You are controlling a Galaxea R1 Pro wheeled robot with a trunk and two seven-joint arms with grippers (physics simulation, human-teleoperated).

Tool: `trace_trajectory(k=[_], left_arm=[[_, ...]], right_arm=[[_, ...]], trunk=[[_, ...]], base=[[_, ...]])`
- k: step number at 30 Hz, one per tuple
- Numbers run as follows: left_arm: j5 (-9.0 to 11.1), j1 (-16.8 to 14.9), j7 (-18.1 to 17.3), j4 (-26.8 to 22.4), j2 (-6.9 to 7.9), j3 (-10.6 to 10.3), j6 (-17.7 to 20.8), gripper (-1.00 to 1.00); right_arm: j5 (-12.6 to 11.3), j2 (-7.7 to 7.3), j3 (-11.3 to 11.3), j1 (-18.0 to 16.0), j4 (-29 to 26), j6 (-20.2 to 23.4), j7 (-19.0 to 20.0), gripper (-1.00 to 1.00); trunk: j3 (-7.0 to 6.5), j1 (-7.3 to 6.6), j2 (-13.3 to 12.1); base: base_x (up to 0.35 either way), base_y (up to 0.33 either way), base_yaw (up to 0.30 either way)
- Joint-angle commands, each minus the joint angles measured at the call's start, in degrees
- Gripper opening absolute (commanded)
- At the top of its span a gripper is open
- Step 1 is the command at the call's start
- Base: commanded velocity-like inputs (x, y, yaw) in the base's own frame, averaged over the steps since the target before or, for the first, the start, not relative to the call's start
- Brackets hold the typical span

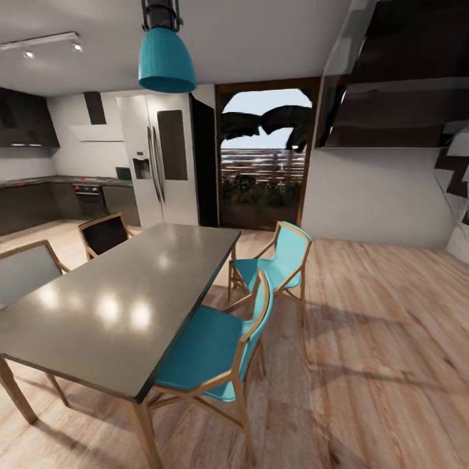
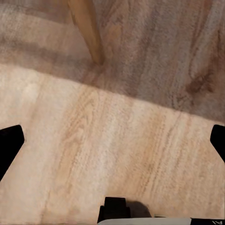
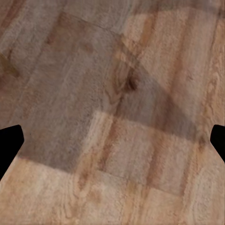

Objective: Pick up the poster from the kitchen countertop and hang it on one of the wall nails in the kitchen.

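Observation:
The poster is out of view. The kitchen countertop runs along the far left wall, grey over dark cabinets, with an oven built in below it. In the left wrist view my left gripper hangs over the wooden floor, its black fingertips wide apart at the picture's edges, open and empty. My right gripper is likewise open over bare floorboards, its fingertips spread wide.
A long grey dining table stands close at the left, with two teal chairs on its right side. A steel fridge and a glass door lie beyond. Open wooden floor spreads to the right. A wooden leg is near my left gripper.

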State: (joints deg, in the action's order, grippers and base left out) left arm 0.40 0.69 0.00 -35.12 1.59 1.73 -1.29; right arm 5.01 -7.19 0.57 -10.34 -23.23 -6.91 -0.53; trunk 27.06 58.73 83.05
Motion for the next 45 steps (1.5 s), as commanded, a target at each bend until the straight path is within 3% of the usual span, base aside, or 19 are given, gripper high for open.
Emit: trace_trajectory(k=[1,8,16,45], left_arm=[[0.04,0.02,0.00,-0.04,0.00,0.03,-0.12,1.00],[0.04,0.02,0.00,-0.04,0.00,0.03,-0.12,1.00],[0.04,0.02,0.00,-0.04,0.00,0.03,-0.12,1.00],[0.04,0.02,0.00,-0.04,0.00,0.03,-0.03,1.00]], right_arm=[[0.52,-0.02,0.05,-0.04,0.03,-0.12,-0.07,1.00],[0.52,-0.02,0.05,-0.04,0.03,-0.12,-0.33,1.00],[0.68,0.11,0.05,-0.04,0.03,-0.05,-3.64,1.00],[0.71,0.16,0.05,-0.04,0.08,-0.04,-3.95,1.00]], trunk=[[0.05,0.00,0.03],[0.05,0.00,0.03],[0.05,0.00,0.03],[0.05,0.00,0.03]], base=[[0.000,0.296,0.288],[0.000,0.296,0.288],[-0.040,0.296,0.288],[-0.073,0.296,0.288]])
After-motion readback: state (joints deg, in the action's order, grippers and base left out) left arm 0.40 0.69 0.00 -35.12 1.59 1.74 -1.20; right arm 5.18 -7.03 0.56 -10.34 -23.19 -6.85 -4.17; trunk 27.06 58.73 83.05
